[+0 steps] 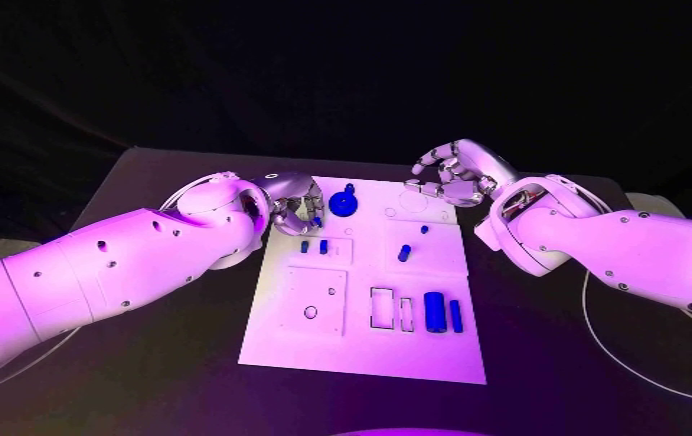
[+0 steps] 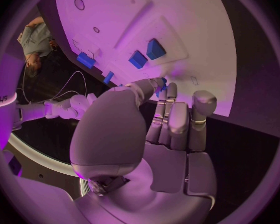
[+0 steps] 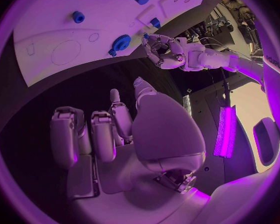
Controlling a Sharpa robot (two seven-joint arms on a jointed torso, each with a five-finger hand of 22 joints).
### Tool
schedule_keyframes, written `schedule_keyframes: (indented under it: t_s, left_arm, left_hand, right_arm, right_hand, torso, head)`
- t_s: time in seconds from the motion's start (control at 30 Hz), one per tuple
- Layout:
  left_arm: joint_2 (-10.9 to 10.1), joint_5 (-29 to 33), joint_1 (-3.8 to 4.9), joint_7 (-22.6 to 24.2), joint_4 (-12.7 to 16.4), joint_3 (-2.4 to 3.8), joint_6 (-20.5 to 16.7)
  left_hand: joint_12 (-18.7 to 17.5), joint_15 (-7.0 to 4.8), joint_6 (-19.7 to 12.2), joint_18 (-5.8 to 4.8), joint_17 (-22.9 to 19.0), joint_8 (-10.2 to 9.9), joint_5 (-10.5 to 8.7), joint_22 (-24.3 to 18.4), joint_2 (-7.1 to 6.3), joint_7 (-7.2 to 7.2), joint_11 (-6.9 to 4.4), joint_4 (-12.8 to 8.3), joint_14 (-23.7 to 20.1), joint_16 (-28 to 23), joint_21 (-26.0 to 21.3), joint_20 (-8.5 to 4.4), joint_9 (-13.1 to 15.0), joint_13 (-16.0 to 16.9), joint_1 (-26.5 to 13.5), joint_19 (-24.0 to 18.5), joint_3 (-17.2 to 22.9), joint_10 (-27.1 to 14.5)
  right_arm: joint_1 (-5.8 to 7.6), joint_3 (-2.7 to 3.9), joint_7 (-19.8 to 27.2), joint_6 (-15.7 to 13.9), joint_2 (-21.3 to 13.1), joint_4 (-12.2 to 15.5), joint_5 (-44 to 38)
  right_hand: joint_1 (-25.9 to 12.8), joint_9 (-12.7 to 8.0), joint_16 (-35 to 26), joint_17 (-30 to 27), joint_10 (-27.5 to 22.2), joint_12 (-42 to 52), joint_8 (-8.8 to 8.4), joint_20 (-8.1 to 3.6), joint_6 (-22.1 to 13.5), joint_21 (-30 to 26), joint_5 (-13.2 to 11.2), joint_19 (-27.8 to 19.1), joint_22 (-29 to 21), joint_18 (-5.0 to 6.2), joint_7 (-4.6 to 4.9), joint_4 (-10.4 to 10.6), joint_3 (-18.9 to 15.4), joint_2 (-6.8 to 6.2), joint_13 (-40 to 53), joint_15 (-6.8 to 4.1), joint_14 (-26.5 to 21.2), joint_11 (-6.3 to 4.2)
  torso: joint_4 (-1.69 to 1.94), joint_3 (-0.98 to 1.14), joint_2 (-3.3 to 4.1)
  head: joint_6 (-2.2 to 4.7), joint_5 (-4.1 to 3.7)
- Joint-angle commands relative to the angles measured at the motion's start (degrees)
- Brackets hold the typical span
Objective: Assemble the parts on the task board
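Your left robot hand point(image 1: 293, 203) pinches a small, stiff blue plastic part point(image 2: 159, 86), light and slippery; right robot hand point(image 1: 456, 173) hangs released.

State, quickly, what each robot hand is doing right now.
Left hand: pinches a small blue part at its fingertips.
Right hand: holds nothing, fingers curled loosely above the task board.

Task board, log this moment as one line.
left robot hand: pinching small blue part | right robot hand: empty, above task board far edge

White arms point(image 1: 130, 256), silver hands point(image 1: 454, 171)
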Motion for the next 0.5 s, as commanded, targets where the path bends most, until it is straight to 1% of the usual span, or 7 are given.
schedule_keyframes:
  t_s: [0.03,0.23,0.5]
  left_arm:
    - [0.3,0.5,0.02,-0.4,0.0,0.01,1.5]
    - [0.5,0.5,0.02,-0.5,-0.2,-0.05,2.2]
    - [1.2,0.5,0.01,-0.5,-0.8,-0.20,2.8]
  left_hand:
    - [-0.3,0.20,0.4,-0.38,0.0,-0.2,-0.24,0.0,0.20,0.04,-0.11,0.0,0.0,0.1,-0.3,0.00,0.1,-0.1,-0.4,-0.3,-0.2,0.3]
    - [-0.3,0.19,0.5,-0.34,-0.1,-0.2,-0.23,-0.2,0.27,0.02,-0.13,0.0,-0.1,0.1,-0.4,0.00,0.1,-0.1,-0.4,-0.4,-0.2,0.3]
    - [-0.4,0.19,0.5,-0.29,-0.4,-0.3,-0.24,-0.5,0.28,0.01,-0.14,0.0,-0.2,0.0,-0.6,0.00,0.1,-0.1,-0.4,-0.6,-0.2,0.4]
  right_arm:
    - [-0.05,0.00,0.3,0.0,0.1,0.0,-0.3]
    - [-0.06,0.00,0.3,0.0,0.1,0.0,-0.3]
    - [-0.06,0.00,0.3,0.1,0.1,0.0,-0.3]
  right_hand:
    - [-0.1,0.1,-0.3,5.7,-0.1,-0.1,0.24,-0.55,-0.4,-0.3,0.3,1.4,9.2,0.43,0.00,0.1,-0.3,0.52,1.0,-0.48,3.9,0.11]
    - [-0.1,0.1,-0.3,5.7,-0.1,-0.1,0.24,-0.55,-0.4,-0.3,0.3,1.4,9.2,0.43,0.00,0.1,-0.3,0.52,1.0,-0.48,3.9,0.11]
    - [-0.1,0.1,-0.3,5.7,-0.1,-0.1,0.24,-0.55,-0.4,-0.3,0.3,1.4,9.2,0.43,0.00,0.1,-0.3,0.52,1.0,-0.48,3.9,0.11]
  torso:
    - [-0.02,0.02,-0.01]
    - [-0.04,0.01,0.01]
    - [-0.02,-0.04,0.02]
  head:
    - [-0.06,0.05]
    - [-0.07,0.06]
    - [-0.16,0.06]
